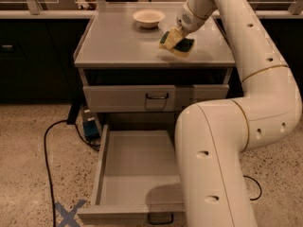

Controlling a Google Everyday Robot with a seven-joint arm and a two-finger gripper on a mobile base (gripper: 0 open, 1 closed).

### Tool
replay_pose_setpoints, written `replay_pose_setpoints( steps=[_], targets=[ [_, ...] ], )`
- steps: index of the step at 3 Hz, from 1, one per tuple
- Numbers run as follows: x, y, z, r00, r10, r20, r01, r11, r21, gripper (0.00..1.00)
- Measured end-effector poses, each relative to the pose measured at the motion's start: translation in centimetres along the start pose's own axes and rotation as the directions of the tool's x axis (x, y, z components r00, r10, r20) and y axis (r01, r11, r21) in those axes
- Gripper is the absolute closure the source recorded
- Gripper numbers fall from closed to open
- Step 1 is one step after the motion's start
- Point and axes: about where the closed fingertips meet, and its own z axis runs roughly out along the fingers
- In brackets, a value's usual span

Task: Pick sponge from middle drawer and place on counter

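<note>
Both jaws clenched on sponge (182,45), low over counter (118,46), near bowl (148,18).

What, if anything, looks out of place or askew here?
Nothing is spilled or damaged. The open drawer stands pulled far out near the floor, and the sponge is held crooked in the gripper just above the counter, toward its right side.

Our arm (213,164) is glossy cream-white, built of thick rounded tubes with bulging joints. Small dark round holes dot its shells, and thin gold-brown seams ring the joints. It narrows to a slimmer wrist and ends in our pale yellowish gripper (173,38), low over the counter (118,46) at the sponge (183,45).
</note>
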Motion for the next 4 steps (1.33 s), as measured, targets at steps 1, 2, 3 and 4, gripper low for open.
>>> replay_pose_setpoints(
  steps=[1,2,3,4],
  targets=[
    [0.2,-1.3,0.7,1.0,0.023,0.009,-0.024,0.9992,0.032,1.0],
    [1.8,-5.7,1.1,0.987,0.148,0.062,-0.156,0.9785,0.135,1.0],
    [3.3,-9.5,1.1,0.951,0.286,0.117,-0.306,0.924,0.229,1.0],
    [3.8,-11.4,1.3,0.927,0.347,0.142,-0.374,0.8805,0.291,1.0]
  ],
)
